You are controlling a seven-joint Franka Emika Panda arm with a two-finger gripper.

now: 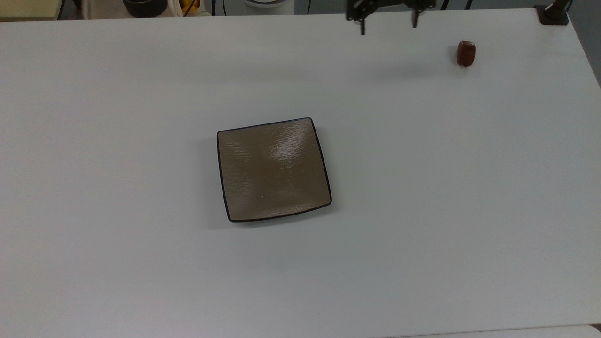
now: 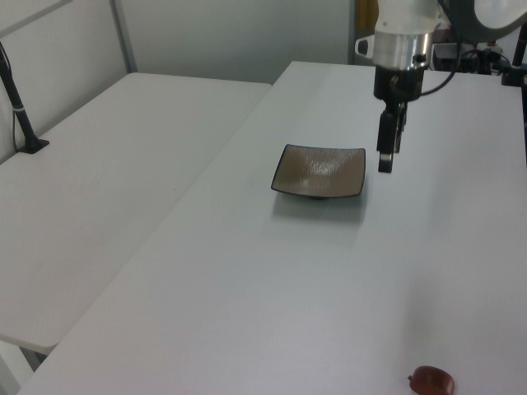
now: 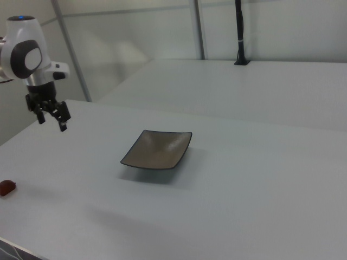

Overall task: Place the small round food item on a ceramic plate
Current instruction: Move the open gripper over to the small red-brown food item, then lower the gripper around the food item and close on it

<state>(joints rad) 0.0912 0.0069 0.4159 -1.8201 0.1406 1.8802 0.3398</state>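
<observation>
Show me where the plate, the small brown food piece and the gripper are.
plate (image 1: 273, 169): top view, middle of its brown surface.
food piece (image 1: 466, 53): top view, middle of its body.
gripper (image 1: 388, 24): top view, midway between the two open fingertips.

White table (image 1: 422, 188) (black post (image 3: 238, 32) behind)

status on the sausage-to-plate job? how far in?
Early. Nothing is done yet: the sausage piece sits on the white table near the top view's upper right corner, and the square brown plate is bare. In hand: the gripper hovers open and empty, to the sausage piece's left in the top view. Left: reach it, grasp, carry, set it on the plate.
</observation>
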